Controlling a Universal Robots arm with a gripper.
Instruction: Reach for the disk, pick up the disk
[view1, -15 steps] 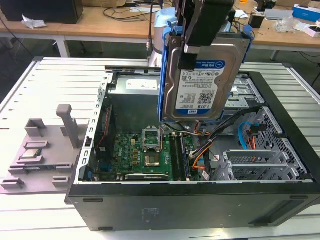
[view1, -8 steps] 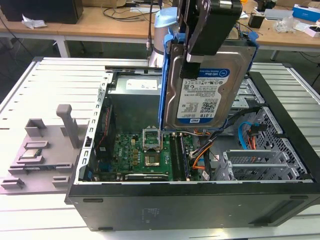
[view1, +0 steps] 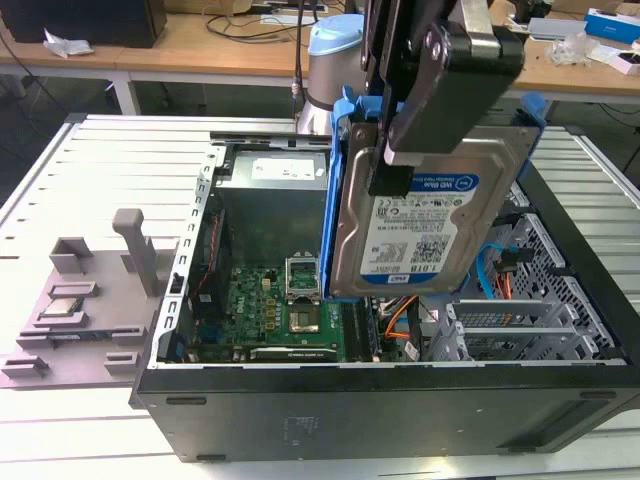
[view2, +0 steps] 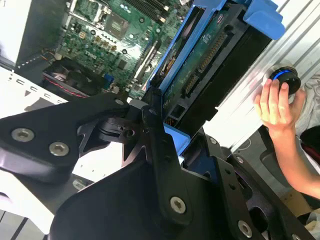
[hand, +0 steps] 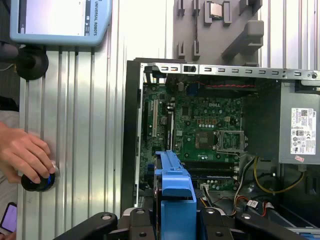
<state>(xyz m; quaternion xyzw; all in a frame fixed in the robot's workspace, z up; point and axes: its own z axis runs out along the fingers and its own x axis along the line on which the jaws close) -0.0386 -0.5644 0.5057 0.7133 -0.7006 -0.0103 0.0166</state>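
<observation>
The disk (view1: 420, 225), a silver hard drive with a white-and-blue label and a blue carrier frame, hangs upright above the open computer case (view1: 380, 395). My gripper (view1: 388, 172) is shut on its upper edge, one dark finger lying across the label side. In the second wrist view the disk's green circuit-board underside (view2: 210, 55) runs away from my gripper (view2: 167, 127), whose black fingers (view2: 150, 125) clamp the blue frame. The first wrist view looks down along the blue frame of the disk (hand: 175, 192), held in my gripper (hand: 175, 225) over the case's drive bay corner.
A green motherboard (view1: 280, 310) lies inside the case, with the power supply (hand: 300, 125) and cables beside it. A grey fixture carrying a small square chip (view1: 65, 310) sits at the exterior view's left. A person's hand (hand: 27, 157) rests on a round knob (view2: 284, 77) on the ribbed table.
</observation>
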